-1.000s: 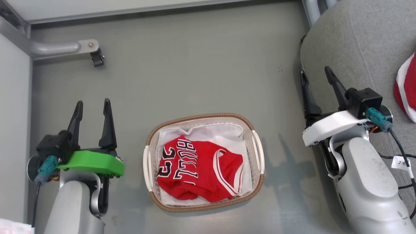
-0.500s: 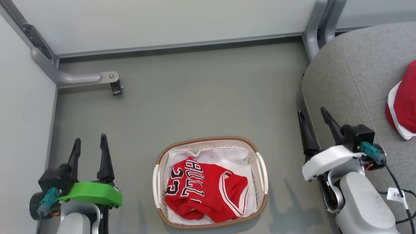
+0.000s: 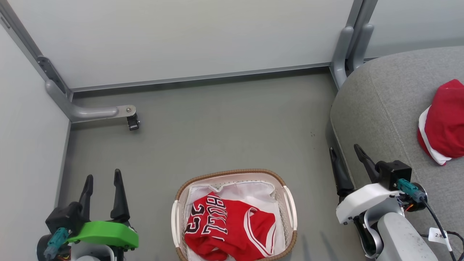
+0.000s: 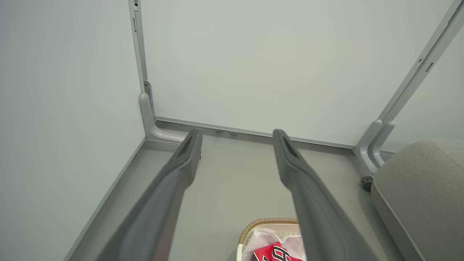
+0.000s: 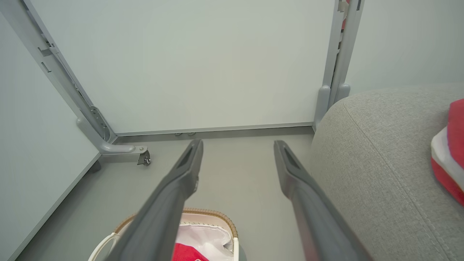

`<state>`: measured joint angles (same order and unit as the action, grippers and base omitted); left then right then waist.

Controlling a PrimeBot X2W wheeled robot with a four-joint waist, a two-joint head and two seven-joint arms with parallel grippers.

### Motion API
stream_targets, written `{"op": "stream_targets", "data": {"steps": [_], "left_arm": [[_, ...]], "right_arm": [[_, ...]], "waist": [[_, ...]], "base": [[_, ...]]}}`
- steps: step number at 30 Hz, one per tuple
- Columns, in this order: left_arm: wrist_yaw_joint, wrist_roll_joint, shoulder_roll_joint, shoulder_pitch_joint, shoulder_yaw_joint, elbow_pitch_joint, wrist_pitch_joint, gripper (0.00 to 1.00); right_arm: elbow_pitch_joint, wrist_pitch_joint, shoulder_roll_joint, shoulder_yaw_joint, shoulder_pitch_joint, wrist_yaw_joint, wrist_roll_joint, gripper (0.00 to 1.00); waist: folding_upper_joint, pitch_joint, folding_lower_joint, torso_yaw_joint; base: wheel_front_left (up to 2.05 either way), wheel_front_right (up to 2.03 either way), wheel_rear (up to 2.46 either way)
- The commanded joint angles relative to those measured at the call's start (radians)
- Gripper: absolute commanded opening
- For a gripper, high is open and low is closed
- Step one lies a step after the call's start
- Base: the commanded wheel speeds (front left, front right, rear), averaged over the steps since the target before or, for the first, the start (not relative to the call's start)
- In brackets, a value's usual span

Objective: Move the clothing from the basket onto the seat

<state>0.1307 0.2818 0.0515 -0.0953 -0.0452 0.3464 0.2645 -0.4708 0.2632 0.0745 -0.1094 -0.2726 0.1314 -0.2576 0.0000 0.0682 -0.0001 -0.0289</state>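
Head view: red jersey, number 23, lies in basket on floor; red shorts on seat. Spread wide, empty: left gripper, right gripper.
Left wrist view: jaws apart, basket below.
Right wrist view: jaws apart, seat at right.

Bright, even, diffuse light throughout, with only faint soft shadows on the floor beside the basket and seat; head view sharp, wrist views stretched toward the edges, with the near fingers slightly soft.
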Motion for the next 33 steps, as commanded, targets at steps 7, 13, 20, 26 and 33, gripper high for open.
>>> {"op": "stream_targets", "data": {"steps": [7,13,20,26,33], "left_arm": [[0.000,0.034,0.000,-0.003,0.045,0.009,0.000,1.00],[0.000,0.053,0.001,-0.042,0.130,0.048,0.000,1.00],[0.000,0.064,0.002,-0.115,0.231,0.115,0.000,1.00],[0.000,0.037,0.002,-0.195,0.312,0.201,0.000,1.00],[0.000,-0.006,0.008,-0.328,0.373,0.362,0.000,1.00]], "right_arm": [[0.002,0.002,0.014,-0.021,-0.019,-0.001,-0.011,1.00],[0.017,0.002,0.018,-0.036,-0.059,-0.001,-0.007,1.00],[0.043,0.002,0.015,-0.048,-0.121,-0.001,0.005,1.00],[0.074,0.002,0.011,-0.055,-0.179,-0.001,0.015,1.00],[0.115,0.002,0.000,-0.065,-0.241,-0.001,0.026,1.00]], "waist": [[0.0000,0.038,0.0001,-0.013],[0.0000,0.116,0.0001,-0.032],[0.0000,0.228,0.0001,-0.064],[0.0000,0.333,0.0001,-0.095],[0.0000,0.460,0.0001,-0.133]], "base": [[0.00,0.00,0.00],[0.00,0.00,0.00],[0.00,0.00,0.00],[0.00,0.00,0.00],[0.00,0.00,0.00]]}}
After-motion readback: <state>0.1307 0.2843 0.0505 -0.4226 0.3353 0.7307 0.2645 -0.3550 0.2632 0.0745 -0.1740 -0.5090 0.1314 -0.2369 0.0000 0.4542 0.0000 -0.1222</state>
